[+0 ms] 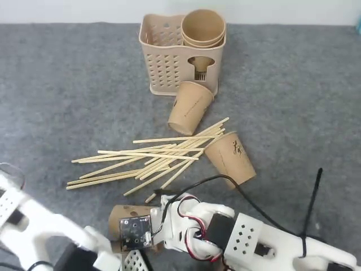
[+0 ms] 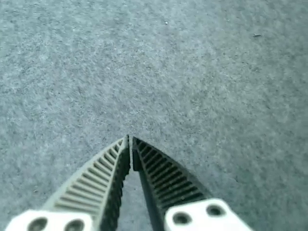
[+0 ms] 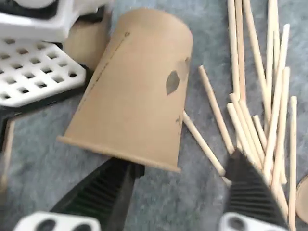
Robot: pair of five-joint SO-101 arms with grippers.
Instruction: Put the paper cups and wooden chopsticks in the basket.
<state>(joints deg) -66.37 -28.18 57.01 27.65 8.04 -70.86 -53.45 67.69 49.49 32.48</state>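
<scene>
A tan perforated basket [image 1: 163, 65] stands at the back, with stacked paper cups [image 1: 203, 27] in one compartment. Two more paper cups lie on their sides: one [image 1: 190, 107] just in front of the basket, another [image 1: 230, 158] to the right of the scattered wooden chopsticks [image 1: 149, 158]. A third cup [image 3: 134, 96] lies near the front edge [image 1: 127, 217], its rim facing my right gripper [image 3: 185, 163]. That gripper is open, and the rim sits just at its fingertips. My left gripper [image 2: 130, 140] is shut and holds nothing, over bare grey mat.
The grey mat [image 1: 67, 84] covers the table. A white part of the left arm [image 3: 38, 57] sits close beside the near cup. The right arm's black cable [image 1: 307, 209] loops above the mat at front right.
</scene>
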